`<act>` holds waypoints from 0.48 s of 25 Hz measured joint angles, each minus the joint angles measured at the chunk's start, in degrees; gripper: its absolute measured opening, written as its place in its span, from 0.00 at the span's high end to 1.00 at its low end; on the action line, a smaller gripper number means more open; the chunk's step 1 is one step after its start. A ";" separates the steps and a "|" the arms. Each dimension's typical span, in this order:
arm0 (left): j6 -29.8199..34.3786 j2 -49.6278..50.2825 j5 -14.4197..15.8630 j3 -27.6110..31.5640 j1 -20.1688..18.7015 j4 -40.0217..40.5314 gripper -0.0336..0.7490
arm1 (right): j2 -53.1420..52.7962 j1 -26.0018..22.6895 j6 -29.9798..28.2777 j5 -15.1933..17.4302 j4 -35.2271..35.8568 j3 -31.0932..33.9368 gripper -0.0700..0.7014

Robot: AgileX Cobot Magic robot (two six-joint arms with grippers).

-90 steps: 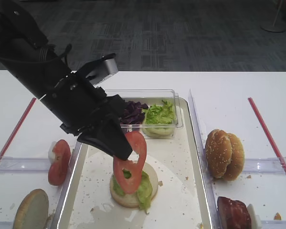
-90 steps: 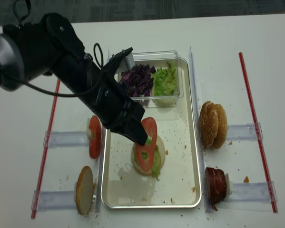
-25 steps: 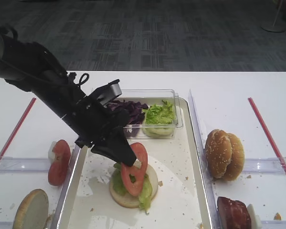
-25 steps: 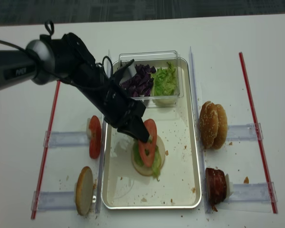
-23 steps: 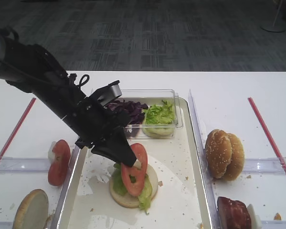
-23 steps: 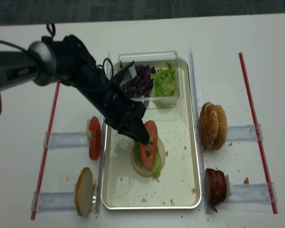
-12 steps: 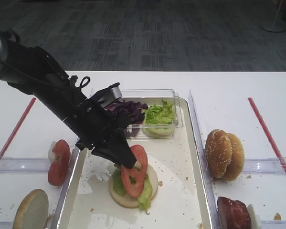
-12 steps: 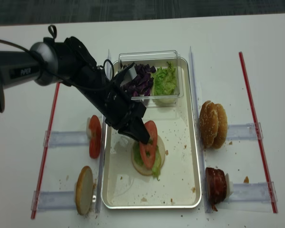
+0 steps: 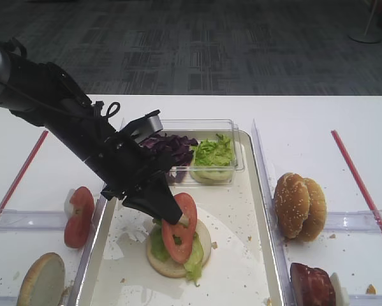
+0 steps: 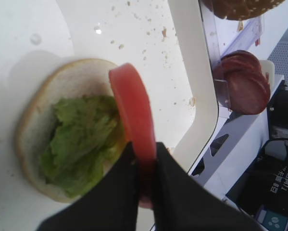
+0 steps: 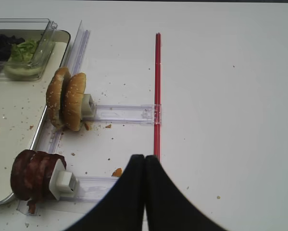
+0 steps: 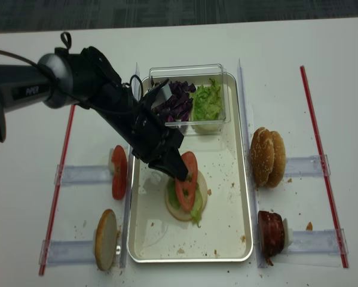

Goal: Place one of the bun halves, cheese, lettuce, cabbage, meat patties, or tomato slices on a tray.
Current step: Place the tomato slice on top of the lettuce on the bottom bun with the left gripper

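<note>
My left gripper (image 9: 178, 220) (image 12: 180, 174) (image 10: 144, 154) is shut on a red tomato slice (image 9: 181, 228) (image 10: 131, 110) held on edge. The slice leans against the lettuce (image 10: 81, 139) that lies on a pale bun half (image 9: 171, 264) (image 10: 62, 82) in the middle of the metal tray (image 12: 247, 197). My right gripper (image 11: 144, 158) is shut and holds nothing, above the bare table beside a red strip (image 11: 157, 91). No cheese is in view.
A clear box at the tray's far end holds purple cabbage (image 9: 171, 148) and lettuce (image 9: 211, 153). On racks to the right stand bun halves (image 9: 299, 204) (image 11: 67, 98) and meat patties (image 11: 33, 174). To the left are tomato slices (image 9: 79, 215) and a bun half (image 9: 43, 280).
The left gripper has come down with the tomato slice from above the bun until the slice rests on the lettuce. Over the last second it has hardly moved.
</note>
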 joint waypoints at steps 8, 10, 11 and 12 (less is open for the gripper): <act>-1.16 0.00 0.25 0.00 0.00 0.00 0.93 | 0.00 0.00 0.00 0.00 0.00 0.00 0.86; -1.16 0.00 0.34 0.00 0.00 0.00 0.93 | 0.00 0.00 0.00 0.00 0.00 0.00 0.86; -1.25 0.00 0.34 0.00 0.00 0.00 0.93 | 0.00 0.00 0.00 0.00 0.00 0.00 0.86; -1.25 0.00 0.34 0.00 0.00 0.00 0.93 | 0.00 0.00 0.00 0.00 0.00 0.00 0.86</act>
